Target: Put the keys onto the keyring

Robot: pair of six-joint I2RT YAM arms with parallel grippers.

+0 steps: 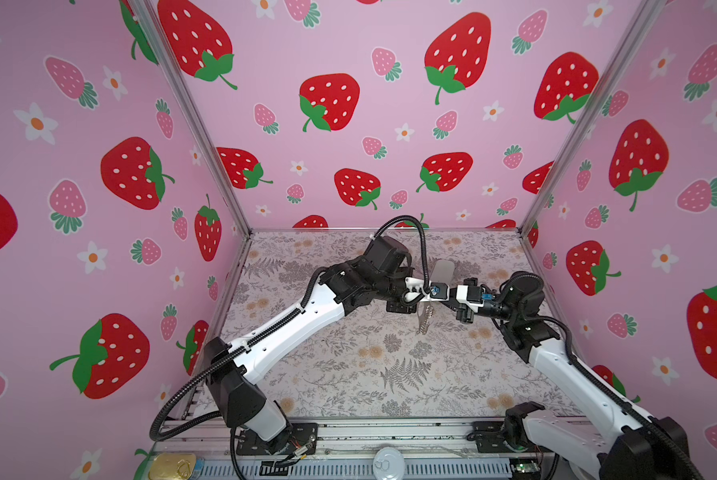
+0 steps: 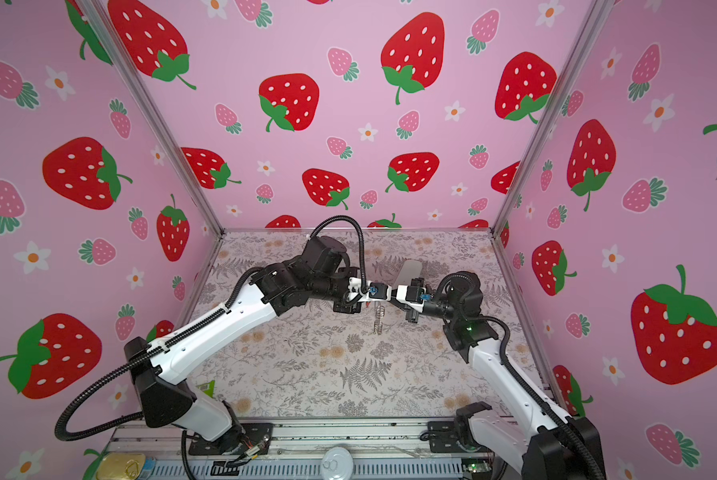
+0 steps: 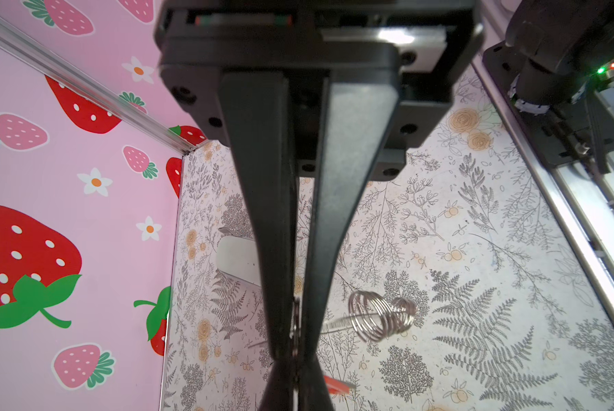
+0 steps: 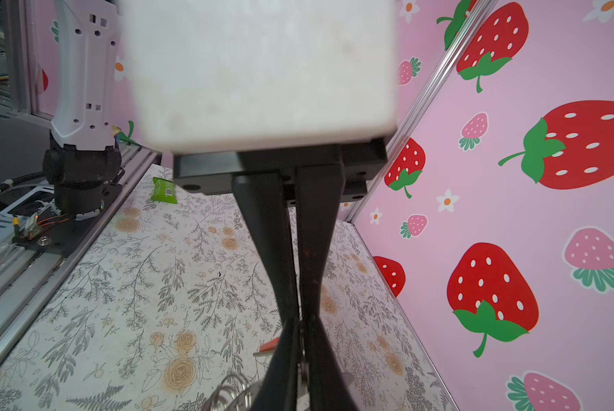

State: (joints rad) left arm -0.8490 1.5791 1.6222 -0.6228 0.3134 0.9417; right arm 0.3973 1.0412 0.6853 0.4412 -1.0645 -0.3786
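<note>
Both grippers meet tip to tip above the middle of the floral table. My left gripper [image 3: 295, 356] is shut on the keyring, with a sliver of metal showing between its jaws. The keyring's silver rings [image 3: 380, 316] hang beside its fingers and dangle below the meeting point in both top views [image 1: 425, 320] [image 2: 378, 320]. My right gripper [image 4: 300, 318] is shut just at the left one's tips. The keys show only as a red tag [image 3: 339, 386] [image 4: 270, 346] jutting out beside the tips. The key's metal part is hidden by the fingers.
A pale oblong case [image 1: 443, 270] lies on the table just behind the grippers. A green packet [image 4: 164, 191] rests near the left arm's base. A tin [image 1: 172, 465] and a round lid [image 1: 388, 461] sit by the front rail. Pink walls close in three sides.
</note>
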